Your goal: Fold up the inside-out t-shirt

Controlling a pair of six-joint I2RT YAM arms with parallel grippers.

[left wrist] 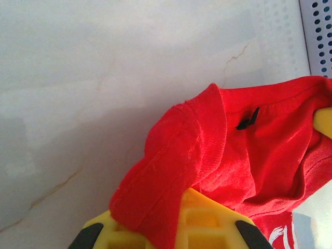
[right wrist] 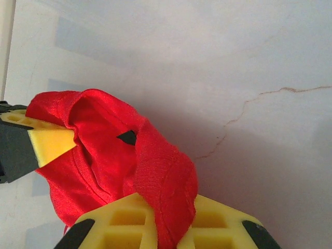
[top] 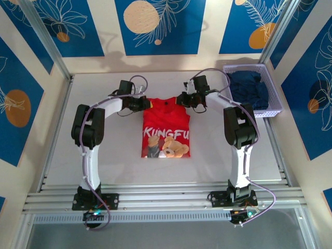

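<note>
My left pincer [top: 141,104] is clamped on the t-shirt [top: 166,129] at the collar end, on the shoulder that lies toward the worktop's left edge. In my left wrist view a fold of red cloth with a ribbed seam runs down between my yellow pads [left wrist: 207,223], which are pressed together on it. My right pincer [top: 184,99] grips the opposite shoulder, on the side toward the right edge. In my right wrist view a bunched ridge of red cloth comes down between those pads [right wrist: 119,223] and is pinched there too. Each wrist view also catches a yellow finger of the other pincer at its side edge, touching the same collar band, so my two grips sit close together with the neck opening and its small black tag between them. The t-shirt lies about midway between the left and right edges of the worktop [top: 104,155], nearer the far edge than the near one. Its collar points to the far edge and its hem to the near edge. The printed side faces up, with white lettering across the chest and a teddy bear below it, and the body lies flat as a narrow oblong. At the far right corner stands a pale perforated basket [top: 274,106] holding a dark navy garment [top: 249,89], well apart from the t-shirt.
</note>
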